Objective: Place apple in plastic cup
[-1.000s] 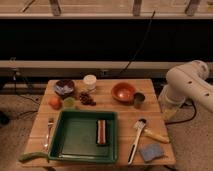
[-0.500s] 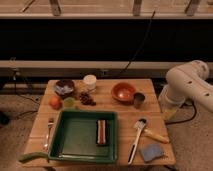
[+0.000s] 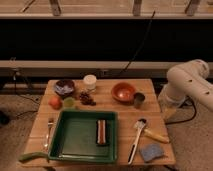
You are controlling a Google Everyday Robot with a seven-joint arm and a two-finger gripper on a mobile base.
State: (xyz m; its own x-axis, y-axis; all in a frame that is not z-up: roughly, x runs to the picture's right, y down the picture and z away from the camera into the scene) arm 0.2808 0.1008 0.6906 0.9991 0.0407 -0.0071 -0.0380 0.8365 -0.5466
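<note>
1. We place the gripper (image 3: 168, 109) at the low end of the white arm (image 3: 192, 82), off the table's (image 3: 150, 86) edge, well right of the green tray (image 3: 75, 139). We cannot tell whether it is spread or closed.
2. It holds nothing we can see and is far from the fruit.
3. The apple (image 3: 55, 102) sits on the table just behind the tray's left rear corner.
4. The plastic cup (image 3: 69, 102) stands upright right beside the apple, also just behind the tray.
5. Behind the tray we also see a dark lump (image 3: 87, 98), a white tub (image 3: 90, 81), an orange bowl (image 3: 123, 92) and a dark metal cup (image 3: 139, 99).
6. A brown bar (image 3: 101, 132) lies inside the tray, and a fork (image 3: 49, 132) lies to its left.
</note>
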